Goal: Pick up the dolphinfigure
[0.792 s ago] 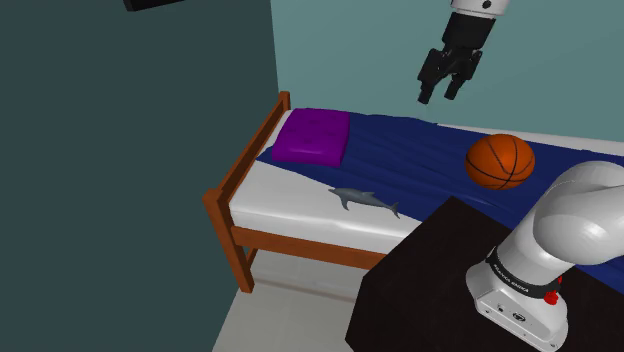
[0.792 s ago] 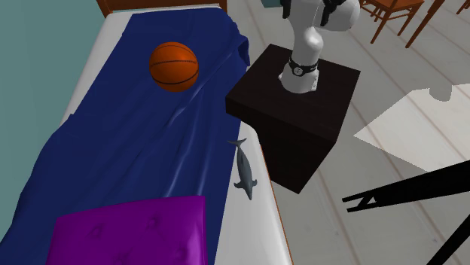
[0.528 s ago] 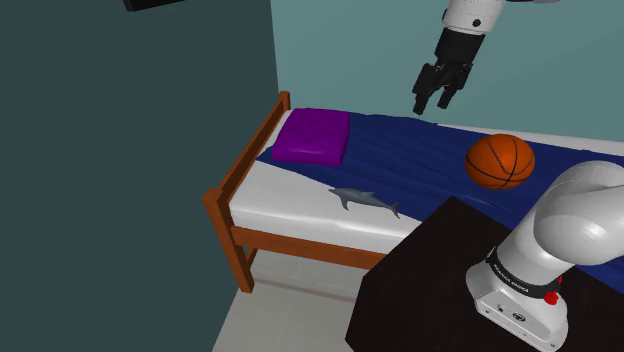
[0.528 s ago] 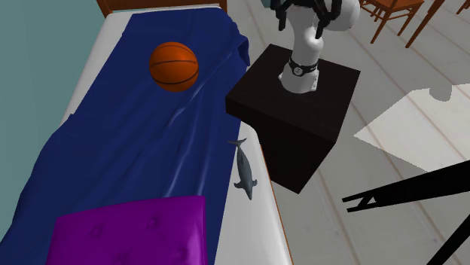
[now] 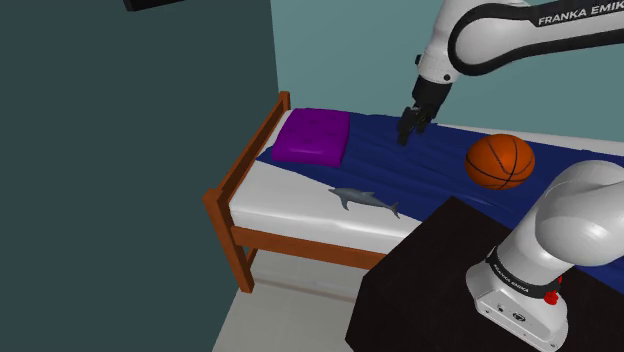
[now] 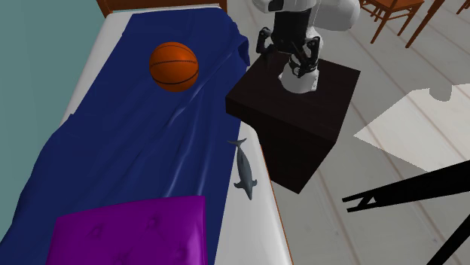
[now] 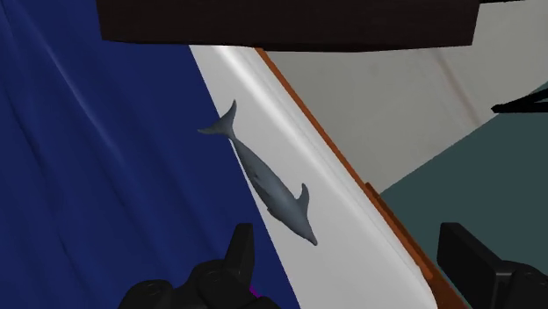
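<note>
Orange basketball [image 5: 499, 161] on blue blanket [image 5: 410, 168], purple pillow [image 5: 313, 135], wooden bed frame [image 5: 300, 246]

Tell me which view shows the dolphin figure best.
The wrist view: the dolphin figure appears largest there, whole from tail to snout, lying on the white mattress beside the blue blanket. The shoulder view shows it small and side-on; the second exterior view shows it small from above, near the black stand.

grey dolphin figure [image 5: 365, 199] laid flat on a white mattress [image 5: 290, 192]
it is stretched along the bare strip, just beside the edge of the blue blanket [image 5: 420, 165], nothing touching it.
</note>
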Available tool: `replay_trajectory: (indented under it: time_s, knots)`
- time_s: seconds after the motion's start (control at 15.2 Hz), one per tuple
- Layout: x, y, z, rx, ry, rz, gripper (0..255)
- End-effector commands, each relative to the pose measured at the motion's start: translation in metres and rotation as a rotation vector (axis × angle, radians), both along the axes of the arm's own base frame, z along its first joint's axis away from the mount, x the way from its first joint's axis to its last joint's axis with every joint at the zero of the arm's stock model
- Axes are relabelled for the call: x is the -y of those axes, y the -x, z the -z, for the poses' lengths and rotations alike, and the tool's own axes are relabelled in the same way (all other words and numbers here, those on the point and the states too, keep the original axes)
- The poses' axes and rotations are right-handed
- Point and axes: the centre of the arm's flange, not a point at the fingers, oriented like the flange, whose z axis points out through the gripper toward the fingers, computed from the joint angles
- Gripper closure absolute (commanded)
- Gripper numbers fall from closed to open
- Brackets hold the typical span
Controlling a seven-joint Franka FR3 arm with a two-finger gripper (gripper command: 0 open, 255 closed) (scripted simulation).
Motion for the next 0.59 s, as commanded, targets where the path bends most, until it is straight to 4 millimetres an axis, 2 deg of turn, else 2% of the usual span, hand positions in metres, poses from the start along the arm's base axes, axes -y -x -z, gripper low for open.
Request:
replay_trajectory:
  time_s: [0.0,0.53]
  knots:
    - [0.003,-0.007,0.026,0.012,0.013,-0.043,0]
    - [0.008,-0.039,0.124,0.050,0.063,-0.206,0]
